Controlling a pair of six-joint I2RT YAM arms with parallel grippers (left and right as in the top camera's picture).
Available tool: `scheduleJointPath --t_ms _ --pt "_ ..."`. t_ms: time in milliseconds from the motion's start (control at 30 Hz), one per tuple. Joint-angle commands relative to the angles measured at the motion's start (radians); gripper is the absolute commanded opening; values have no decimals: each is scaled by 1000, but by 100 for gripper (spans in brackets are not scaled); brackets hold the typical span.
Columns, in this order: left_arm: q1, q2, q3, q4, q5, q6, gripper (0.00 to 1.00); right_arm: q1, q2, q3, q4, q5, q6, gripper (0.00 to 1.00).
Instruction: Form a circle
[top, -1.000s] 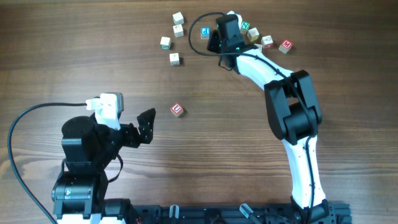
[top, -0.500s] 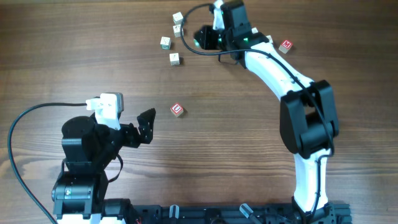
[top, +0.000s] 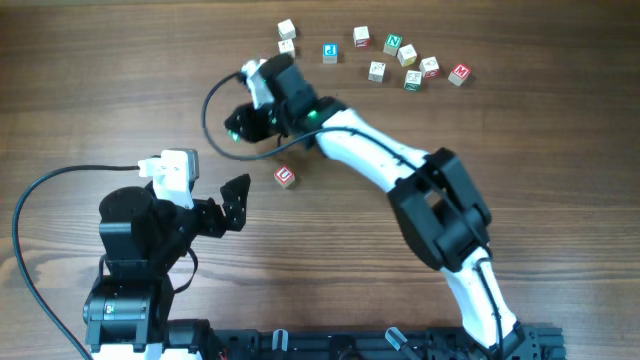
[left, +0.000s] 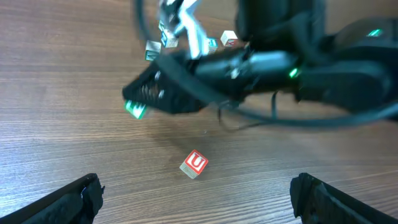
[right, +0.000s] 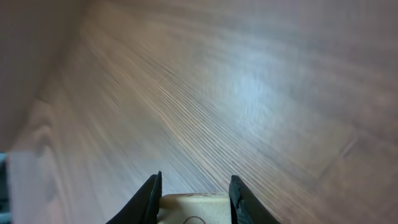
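Observation:
No circle of cubes shows; the pale wooden letter cubes lie scattered. My right gripper (top: 240, 126) hangs over the table's left-centre, shut on a pale cube (right: 194, 202) with a dark print. That cube fills the gap between the two black fingers (right: 151, 194) in the right wrist view. A red-printed U cube (top: 286, 177) lies alone just in front of the right arm. It also shows ahead of my left gripper (left: 198, 191), which stands wide open and empty. In the overhead view the left gripper (top: 233, 203) sits left of that cube.
Several letter cubes with green, blue and red prints lie along the back, from a plain one (top: 287, 29) to a red-printed one (top: 460, 73). The right arm (top: 380, 165) stretches diagonally across the middle. A black cable (top: 215, 120) loops beside its wrist.
The right arm has swung from the cubes at the back right down and left to the table's left-centre, carrying its cube. The left arm has stayed still.

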Motion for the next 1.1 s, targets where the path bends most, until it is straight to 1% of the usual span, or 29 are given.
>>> scheduleJointPath --t_ms 0,100,133,467,600,667,733,800,900,933,1000,1067 --pt "-3 -1 15 2 -6 12 100 -15 27 -2 -32 172 27 15" --pt "-3 -1 14 2 -6 13 100 -16 33 -2 -48 191 23 26" --pt "-3 -1 14 2 -6 12 100 -16 34 -2 -50 191 24 27" --pt "-3 -1 14 2 -6 13 100 3 43 -39 -58 161 27 27" --pt "-3 -1 14 2 -6 13 100 24 50 -41 -59 170 27 31" --pt "-3 -1 14 2 -6 13 100 29 57 -41 -60 185 27 43" --pt "-3 -1 15 2 -6 13 100 29 60 -41 -59 184 35 51" --pt "-3 -1 14 2 -6 13 100 27 59 -39 -56 184 34 55" --pt "-3 -1 14 2 -6 13 100 22 47 -38 -63 184 34 56" --pt "-3 -1 14 2 -6 13 100 21 38 -38 -65 184 32 59" --pt "-3 -1 14 2 -6 13 100 15 9 -27 -74 188 23 72" --pt "-3 -1 14 2 -6 12 100 -3 -37 -3 -93 201 23 78"
